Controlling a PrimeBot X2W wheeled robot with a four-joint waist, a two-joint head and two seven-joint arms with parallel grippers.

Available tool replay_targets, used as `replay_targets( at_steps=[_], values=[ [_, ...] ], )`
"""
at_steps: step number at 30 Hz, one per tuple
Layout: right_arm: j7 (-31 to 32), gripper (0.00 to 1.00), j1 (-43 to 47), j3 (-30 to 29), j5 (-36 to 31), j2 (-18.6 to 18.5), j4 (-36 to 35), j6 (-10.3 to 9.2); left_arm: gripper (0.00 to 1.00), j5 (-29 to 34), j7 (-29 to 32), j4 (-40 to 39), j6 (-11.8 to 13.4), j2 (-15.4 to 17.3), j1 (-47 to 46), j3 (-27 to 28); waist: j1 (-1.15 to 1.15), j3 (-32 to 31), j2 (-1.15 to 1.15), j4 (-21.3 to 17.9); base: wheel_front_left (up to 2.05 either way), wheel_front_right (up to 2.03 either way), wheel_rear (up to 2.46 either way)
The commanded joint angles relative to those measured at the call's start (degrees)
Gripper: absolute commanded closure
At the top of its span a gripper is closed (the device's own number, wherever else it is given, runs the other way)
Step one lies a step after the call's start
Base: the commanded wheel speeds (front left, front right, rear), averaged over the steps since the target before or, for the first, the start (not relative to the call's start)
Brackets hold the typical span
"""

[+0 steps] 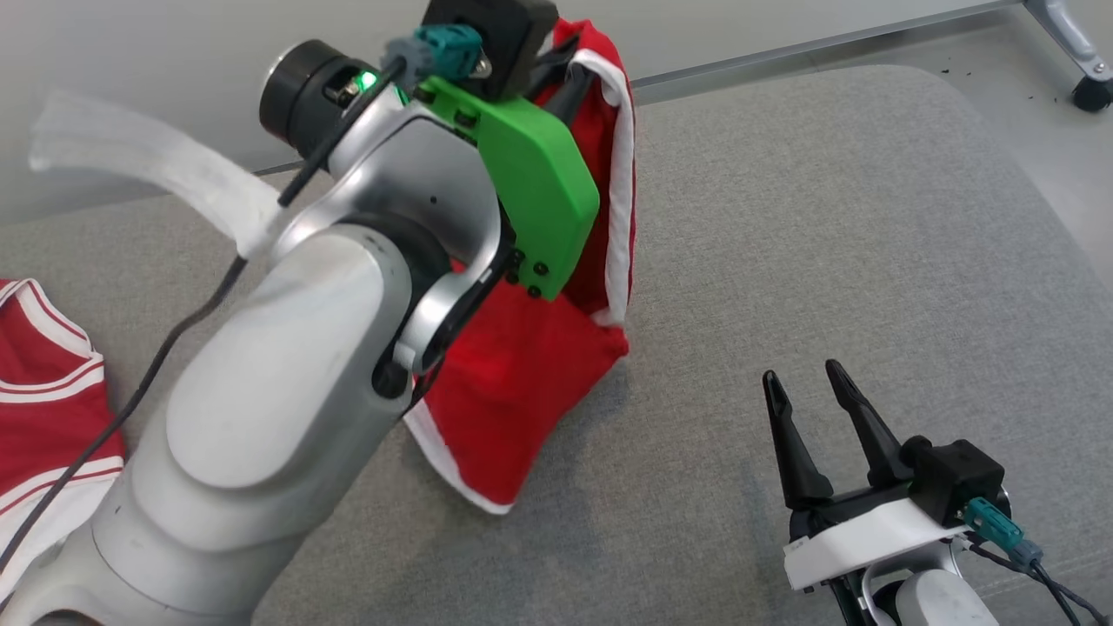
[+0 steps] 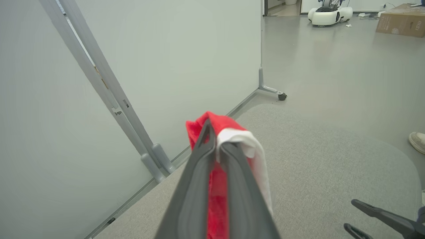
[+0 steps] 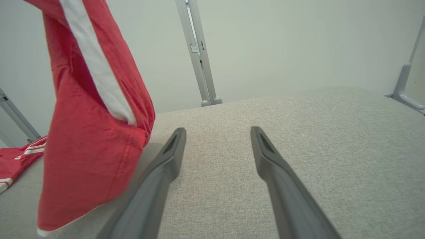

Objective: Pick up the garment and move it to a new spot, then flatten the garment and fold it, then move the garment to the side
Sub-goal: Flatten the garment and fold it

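Note:
The garment is red with white trim and hangs from my raised left gripper, which is shut on its top edge. Its lower corner rests on the grey cushioned surface. In the left wrist view the gripper has its fingers pinched together, with the garment folded over their tips. My right gripper stands open and empty at the lower right, apart from the cloth. In the right wrist view its fingers are spread over bare surface, and the garment hangs just to their left.
A second red and white striped garment lies at the surface's left edge. Pale partition panels on grey posts with a castor foot stand behind. On the floor beyond are a shoe, a cardboard box and a white robot base.

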Motion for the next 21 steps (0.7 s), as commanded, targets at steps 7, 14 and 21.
replay_targets(
  at_steps=[7, 14, 21],
  values=[
    [-0.21, 0.00, -0.79, -0.24, 0.17, -0.09, 0.29, 0.02, 1.00, -1.22, -1.36, 7.65, -1.24, -1.82, -7.40, 2.53, 0.00, 0.31, 0.69, -0.17, 0.00, 0.00, 0.00],
    [-0.21, 0.00, -1.21, -0.29, 0.52, -0.09, -0.31, 0.02, 1.00, -3.44, -1.41, 9.45, -0.25, 1.59, -3.59, 5.55, 0.00, 0.84, 0.69, -0.69, 0.00, 0.00, 0.00],
    [-0.21, 0.00, 0.05, -0.58, 1.54, -0.09, -0.31, 0.02, 1.00, -6.55, -4.69, 3.29, 4.44, 7.83, 13.21, 10.53, 0.00, 1.84, 0.69, -0.27, 0.00, 0.00, 0.00]
  ],
)
